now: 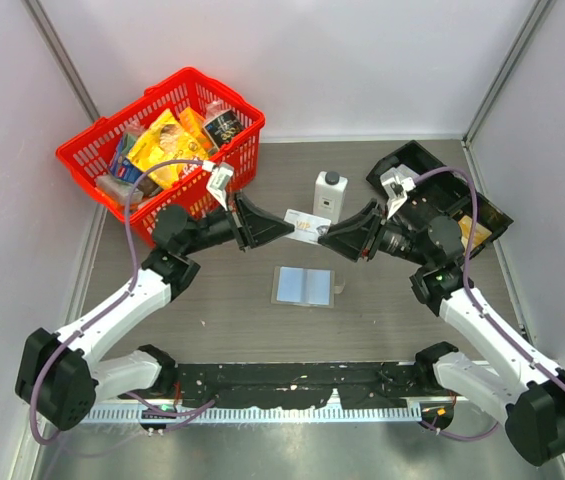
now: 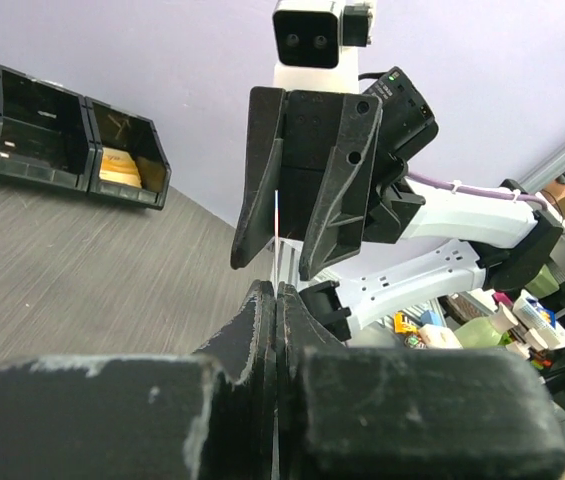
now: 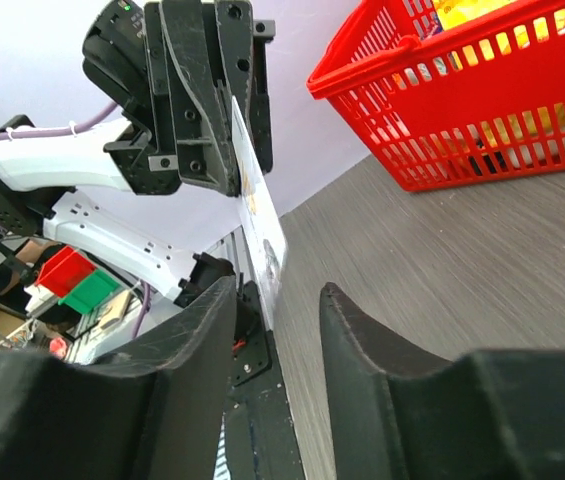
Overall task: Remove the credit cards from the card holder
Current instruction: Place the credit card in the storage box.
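My left gripper (image 1: 287,232) hangs above the table's middle, shut on one end of a thin white credit card (image 1: 308,226) with small print. In the right wrist view that card (image 3: 258,215) stands on edge, sticking out of the left fingers. My right gripper (image 1: 328,238) faces it, open, with the card's free end just ahead of its spread fingertips (image 3: 362,330). In the left wrist view the card shows only as a thin edge (image 2: 278,228) rising from my closed left gripper (image 2: 277,292). The two light blue pockets of the open card holder lie flat side by side on the table below. The card holder shows in the top external view.
A red basket (image 1: 75,160) full of packets stands at the back left, close behind the left arm. A white bottle (image 1: 330,193) stands just behind the two grippers. Black open bins (image 1: 432,165) sit at the back right.
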{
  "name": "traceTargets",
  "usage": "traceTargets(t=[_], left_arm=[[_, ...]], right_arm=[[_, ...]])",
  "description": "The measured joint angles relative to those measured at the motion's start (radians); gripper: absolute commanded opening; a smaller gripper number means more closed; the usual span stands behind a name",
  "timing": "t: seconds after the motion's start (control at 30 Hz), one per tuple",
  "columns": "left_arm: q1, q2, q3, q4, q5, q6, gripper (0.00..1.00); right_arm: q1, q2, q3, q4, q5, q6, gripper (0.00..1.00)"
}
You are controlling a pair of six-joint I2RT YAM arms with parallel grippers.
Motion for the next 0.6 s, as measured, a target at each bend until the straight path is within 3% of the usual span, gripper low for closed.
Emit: traceTargets(t=[0.1,0.17,0.27,0.3,0.43,0.5,0.6], left_arm=[[-0.004,0.009,0.000,0.014,0.000,-0.016,0.00],[-0.004,0.013,0.000,0.015,0.000,-0.020,0.00],[-0.004,0.020,0.000,0.018,-0.001,-0.022,0.01],[-0.002,0.024,0.000,0.018,-0.004,-0.021,0.07],[0.001,0.028,0.000,0.004,-0.021,-0.008,0.58],[0.006,0.026,0.002,-0.036,-0.036,0.025,0.72],[0.021,0.006,0.020,-0.186,-0.095,0.101,0.84]], right_arm=[[0.000,0.021,0.000,0.056,0.005,0.033,0.26],[0.000,0.040,0.000,0.095,0.005,0.055,0.09],[0.000,0.060,0.000,0.123,0.003,0.077,0.01],[0.000,0.063,0.000,0.131,0.002,0.082,0.01],[-0.002,0.063,0.000,0.120,0.006,0.074,0.01],[-0.004,0.061,0.004,0.080,0.018,0.050,0.01],[-0.024,0.054,0.029,-0.036,0.066,-0.005,0.01]])
